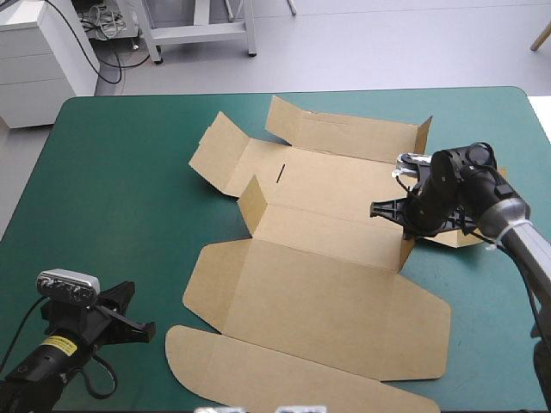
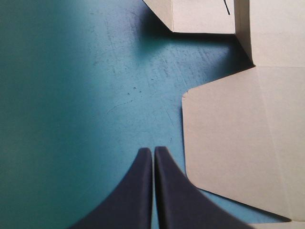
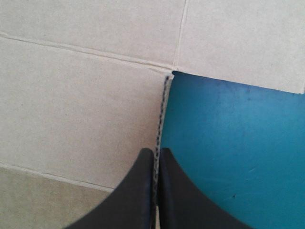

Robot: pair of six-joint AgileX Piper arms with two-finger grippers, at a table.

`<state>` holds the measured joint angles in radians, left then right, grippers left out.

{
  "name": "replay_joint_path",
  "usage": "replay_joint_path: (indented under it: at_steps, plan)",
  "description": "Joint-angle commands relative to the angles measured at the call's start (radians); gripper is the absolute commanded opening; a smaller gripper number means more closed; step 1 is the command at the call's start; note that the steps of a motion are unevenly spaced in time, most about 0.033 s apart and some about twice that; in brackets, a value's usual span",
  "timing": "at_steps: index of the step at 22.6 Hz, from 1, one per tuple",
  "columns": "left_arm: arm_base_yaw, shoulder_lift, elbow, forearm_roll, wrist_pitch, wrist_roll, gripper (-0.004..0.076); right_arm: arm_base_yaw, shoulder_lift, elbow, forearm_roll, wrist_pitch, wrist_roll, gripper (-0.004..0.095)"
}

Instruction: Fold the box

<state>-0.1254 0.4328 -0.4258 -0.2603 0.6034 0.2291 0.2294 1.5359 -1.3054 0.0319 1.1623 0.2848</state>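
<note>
Brown box (image 1: 318, 284) mostly flat at mid-table, right gripper (image 3: 156, 151) pinching a right-side flap's edge.
High view hides that pinch; left gripper (image 2: 153, 150), fingers together, over bare teal-green cover (image 2: 71, 95), near-left.

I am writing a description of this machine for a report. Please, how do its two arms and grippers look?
The left gripper and the right gripper each have two broad black fingers, curved like fins. The left arm is black with a yellow label. The right arm is black at the wrist, then silver-grey with a white band.
</note>
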Motion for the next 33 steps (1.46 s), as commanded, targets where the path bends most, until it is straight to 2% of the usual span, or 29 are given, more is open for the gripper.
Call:
replay_joint_path:
  at_steps: [1,6,11,13,15,21,26,30,33]
  plan:
    - [-0.002,0.007,-0.031,-0.018,-0.058,-0.004,-0.0008,-0.006,0.038,-0.119,-0.032,0.006,-0.097,-0.0020]
    - [-0.002,0.007,-0.031,-0.018,-0.056,-0.004,-0.0008,-0.006,0.160,-0.290,-0.032,0.007,-0.265,-0.0019]
    - [-0.002,0.007,-0.031,-0.018,-0.056,-0.004,-0.0008,0.018,0.277,-0.525,-0.024,0.007,-0.564,-0.0020]
    - [-0.002,0.007,-0.031,-0.018,-0.056,-0.004,-0.0008,0.040,0.306,-0.573,-0.020,0.007,-0.640,-0.0020]
    - [-0.002,0.007,-0.031,-0.018,-0.056,-0.004,-0.0008,0.108,0.370,-0.647,-0.026,0.007,-0.811,-0.0020]
    - [-0.002,0.007,-0.031,-0.018,-0.056,-0.004,-0.0008,0.260,0.425,-0.733,-0.032,-0.020,-1.128,-0.0020]
    - [-0.002,0.007,-0.031,-0.018,-0.055,-0.004,-0.0008,0.383,0.425,-0.748,0.020,-0.022,-1.326,-0.0020]
    - [-0.002,0.007,-0.031,-0.018,-0.055,-0.004,-0.0008,0.476,0.425,-0.748,0.018,-0.118,-1.452,-0.0021]
    - [-0.002,0.007,-0.031,-0.018,-0.050,-0.004,-0.0008,0.499,0.425,-0.748,0.018,-0.154,-1.472,-0.0022]
